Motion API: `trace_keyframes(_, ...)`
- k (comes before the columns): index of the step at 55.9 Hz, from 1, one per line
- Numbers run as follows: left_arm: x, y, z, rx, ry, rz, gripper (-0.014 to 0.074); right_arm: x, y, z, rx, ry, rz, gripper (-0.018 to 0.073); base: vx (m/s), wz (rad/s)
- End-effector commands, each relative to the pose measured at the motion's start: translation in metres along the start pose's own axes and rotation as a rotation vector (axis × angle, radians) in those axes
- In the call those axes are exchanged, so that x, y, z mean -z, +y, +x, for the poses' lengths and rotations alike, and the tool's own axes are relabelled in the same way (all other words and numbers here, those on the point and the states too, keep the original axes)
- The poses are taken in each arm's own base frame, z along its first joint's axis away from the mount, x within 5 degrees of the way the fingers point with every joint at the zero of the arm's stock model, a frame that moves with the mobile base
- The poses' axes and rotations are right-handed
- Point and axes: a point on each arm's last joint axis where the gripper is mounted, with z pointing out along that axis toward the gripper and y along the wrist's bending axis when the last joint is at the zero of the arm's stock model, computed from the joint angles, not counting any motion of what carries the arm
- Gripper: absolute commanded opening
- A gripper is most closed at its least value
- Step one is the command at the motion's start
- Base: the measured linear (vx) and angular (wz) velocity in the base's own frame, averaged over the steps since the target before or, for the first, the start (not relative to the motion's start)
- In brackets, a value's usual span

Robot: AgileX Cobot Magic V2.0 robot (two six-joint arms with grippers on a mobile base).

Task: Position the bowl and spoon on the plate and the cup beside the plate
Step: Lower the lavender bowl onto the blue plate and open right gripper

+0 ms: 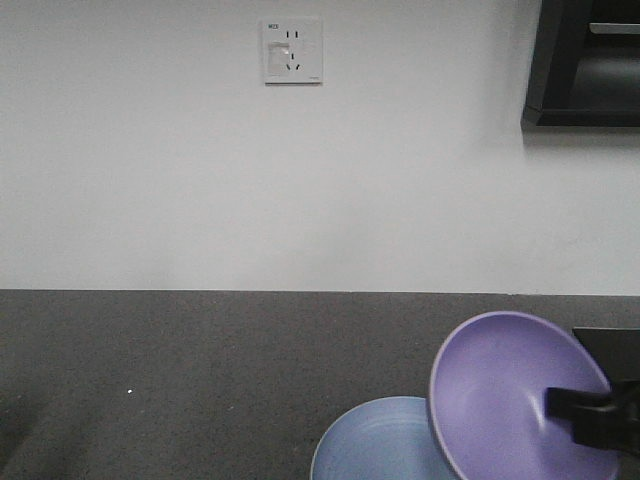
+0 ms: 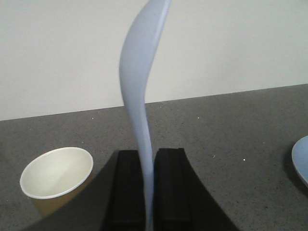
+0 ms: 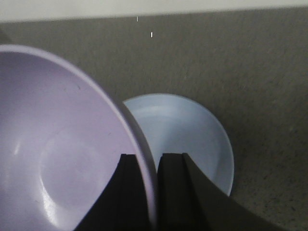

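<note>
Right gripper (image 3: 149, 163): jaws clamped on the rim of the bowl (image 3: 62, 159), one finger inside, one outside. Bowl is lavender, smooth and matte. Judged light, stiff plastic, and liable to slip in a rim pinch. It hangs steeply tilted over the pale blue plate (image 3: 192, 134); contact unclear. Left gripper (image 2: 149, 161) pinches the spoon (image 2: 137, 72) by its handle, scoop up. The cup (image 2: 57, 173) stands on the counter (image 2: 231, 134) beyond, well apart from the plate.
</note>
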Motion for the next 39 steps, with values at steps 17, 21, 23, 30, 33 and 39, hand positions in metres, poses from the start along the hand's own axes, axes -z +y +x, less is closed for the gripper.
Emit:
trace_keyframes(17, 0.003, -0.001, -0.010, 0.014, -0.040, 0.010, -0.0006, -0.107, 0.008, -0.044, 0.031, 0.273, 0.075, -0.0008, 0.00, 0.00)
trace_keyframes(21, 0.002, -0.001, -0.009, 0.014, -0.028, 0.010, -0.0006, -0.124, 0.005, -0.045, 0.021, 0.303, 0.072, -0.0008, 0.00, 0.00)
trace_keyframes(23, 0.002, -0.001, -0.008, 0.013, -0.021, 0.009, -0.0006, -0.131, 0.004, -0.045, 0.015, 0.314, 0.070, -0.0008, 0.00, 0.00)
trace_keyframes(30, 0.002, -0.001, -0.007, 0.012, -0.001, 0.009, -0.0006, -0.145, -0.001, -0.043, 0.007, 0.332, 0.076, -0.0002, 0.00, 0.00)
trace_keyframes(33, 0.002, -0.001, -0.006, 0.012, 0.000, 0.009, -0.0006, -0.149, -0.003, -0.041, 0.018, 0.341, 0.079, 0.0004, 0.00, 0.00)
trace_keyframes(39, 0.002, -0.001, -0.006, 0.012, 0.000, 0.009, -0.0006, -0.154, -0.005, -0.040, 0.027, 0.349, 0.080, 0.0041, 0.00, 0.00)
